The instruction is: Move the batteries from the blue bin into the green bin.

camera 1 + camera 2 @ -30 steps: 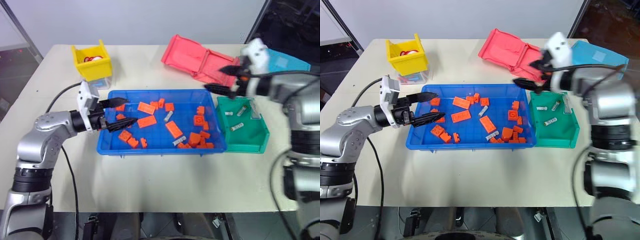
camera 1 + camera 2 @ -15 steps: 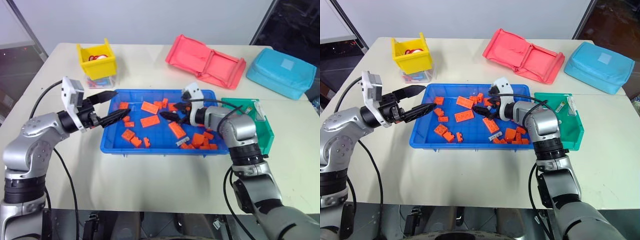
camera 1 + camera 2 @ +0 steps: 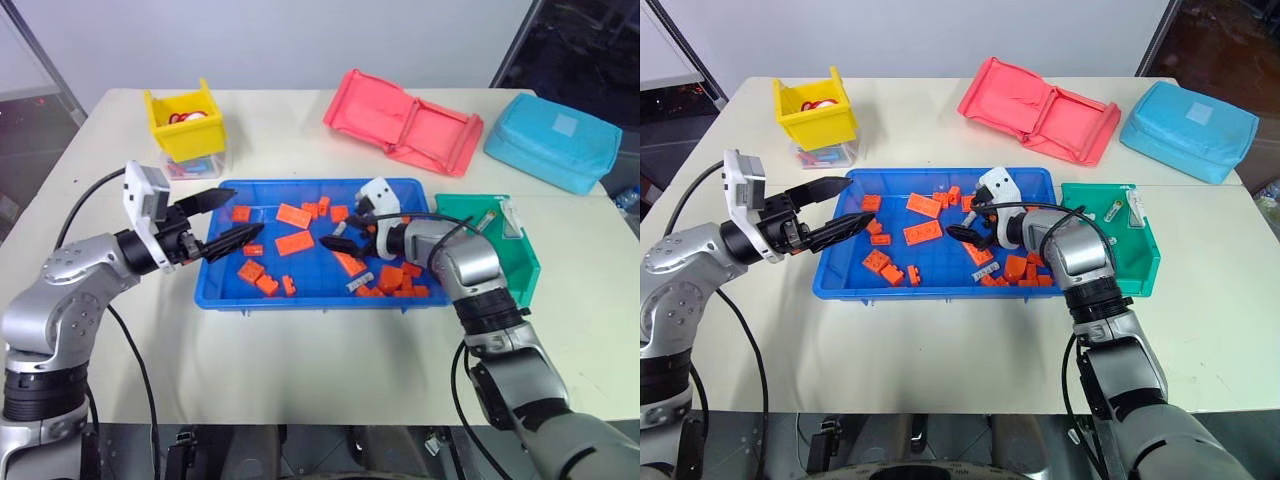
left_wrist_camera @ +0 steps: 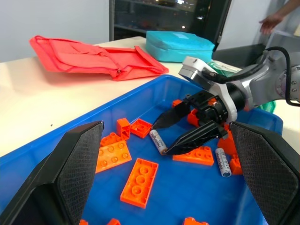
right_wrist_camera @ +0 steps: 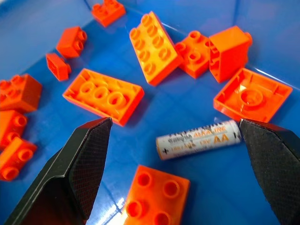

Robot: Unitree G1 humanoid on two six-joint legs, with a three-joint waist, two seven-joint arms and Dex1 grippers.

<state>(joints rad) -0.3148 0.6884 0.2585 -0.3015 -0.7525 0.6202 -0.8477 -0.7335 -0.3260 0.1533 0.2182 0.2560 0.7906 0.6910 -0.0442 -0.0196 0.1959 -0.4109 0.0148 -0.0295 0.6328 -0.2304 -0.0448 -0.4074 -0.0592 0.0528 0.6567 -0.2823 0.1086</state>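
AA battery (image 5: 198, 139) on the floor of the blue bin (image 5: 42, 18): printed along its side "AA" with "ALKALINE" just before it; "+" at one end, "−" at the other; smaller print line too fine to read. No other legible text on bins, cases or orange blocks

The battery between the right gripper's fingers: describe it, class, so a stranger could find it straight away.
Start at the blue bin in the middle of the table, then find the open right gripper reaching into it. The battery lies flat on the bin floor between its fingers. It is a silvery-white cylinder marked AA; its neighbours are orange blocks.
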